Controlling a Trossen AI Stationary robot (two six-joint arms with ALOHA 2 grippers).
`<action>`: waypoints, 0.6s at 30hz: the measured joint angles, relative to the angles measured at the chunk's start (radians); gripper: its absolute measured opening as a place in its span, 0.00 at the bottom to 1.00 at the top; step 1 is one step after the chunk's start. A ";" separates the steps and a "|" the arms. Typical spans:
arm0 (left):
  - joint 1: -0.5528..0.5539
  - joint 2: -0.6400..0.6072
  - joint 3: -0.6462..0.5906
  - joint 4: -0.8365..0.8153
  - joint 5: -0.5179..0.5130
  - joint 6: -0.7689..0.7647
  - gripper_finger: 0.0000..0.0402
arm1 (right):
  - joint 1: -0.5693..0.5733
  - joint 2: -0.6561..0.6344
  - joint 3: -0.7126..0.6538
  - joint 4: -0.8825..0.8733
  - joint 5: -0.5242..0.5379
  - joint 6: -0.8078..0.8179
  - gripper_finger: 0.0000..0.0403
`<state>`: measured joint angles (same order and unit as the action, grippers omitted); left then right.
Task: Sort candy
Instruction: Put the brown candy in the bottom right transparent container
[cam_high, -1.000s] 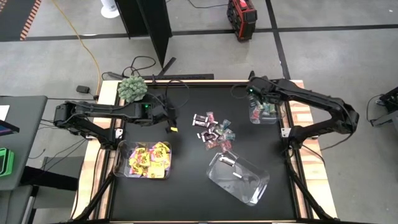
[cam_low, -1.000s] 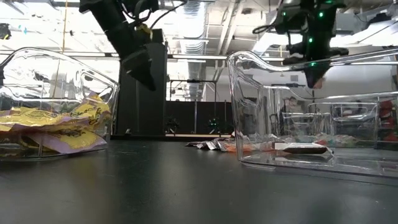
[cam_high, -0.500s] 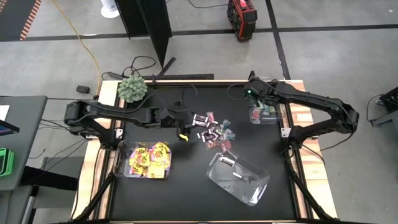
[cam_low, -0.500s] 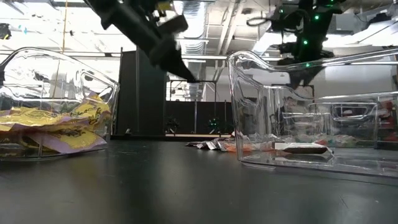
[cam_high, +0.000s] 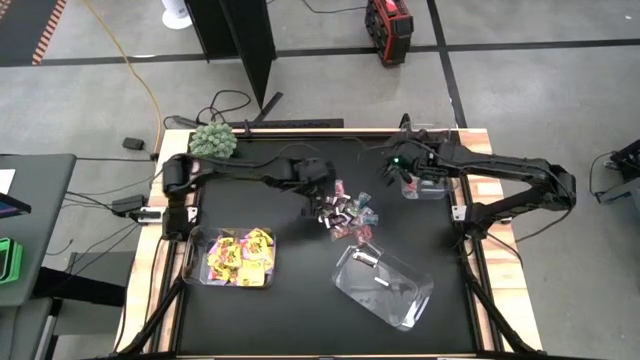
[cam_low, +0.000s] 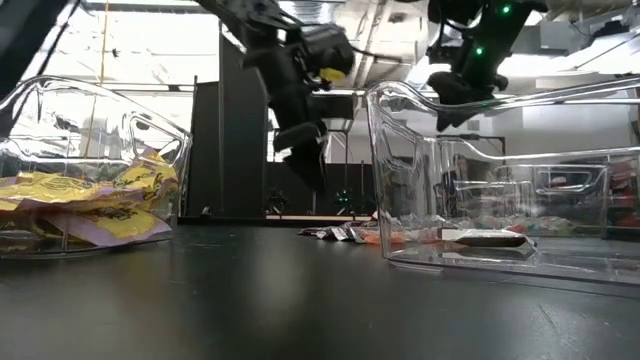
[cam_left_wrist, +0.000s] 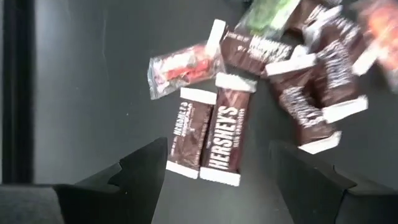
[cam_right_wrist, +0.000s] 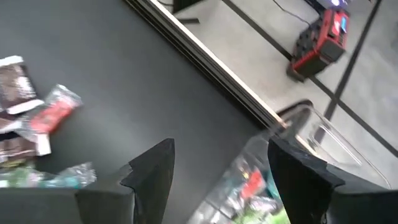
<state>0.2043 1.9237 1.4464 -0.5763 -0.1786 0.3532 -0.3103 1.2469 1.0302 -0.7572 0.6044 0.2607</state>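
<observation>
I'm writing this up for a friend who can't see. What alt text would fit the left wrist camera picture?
Two open dark gripper fingers frame a loose pile of wrapped candy on a black table. Closest between them lie two brown Hershey's mini bars side by side; beyond them sit a red-and-clear wrapper, more brown bars and a green wrapper.

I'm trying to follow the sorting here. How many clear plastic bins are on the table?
3: one with yellow packets at the front left, a tilted one at the front right, and one at the back right beside the right hand.
</observation>
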 joint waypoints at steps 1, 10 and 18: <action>0.007 0.022 0.030 -0.032 0.000 0.014 0.68 | 0.012 0.000 0.000 0.008 0.000 -0.003 0.68; 0.057 0.159 0.176 -0.226 0.154 0.103 0.67 | 0.095 0.000 -0.002 0.042 0.005 -0.011 0.68; 0.058 0.159 0.166 -0.234 0.226 0.116 0.63 | 0.099 0.000 -0.040 0.083 0.007 -0.050 0.68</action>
<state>0.2626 2.0823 1.6127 -0.8105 0.0470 0.4690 -0.2112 1.2472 0.9901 -0.6739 0.6117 0.2111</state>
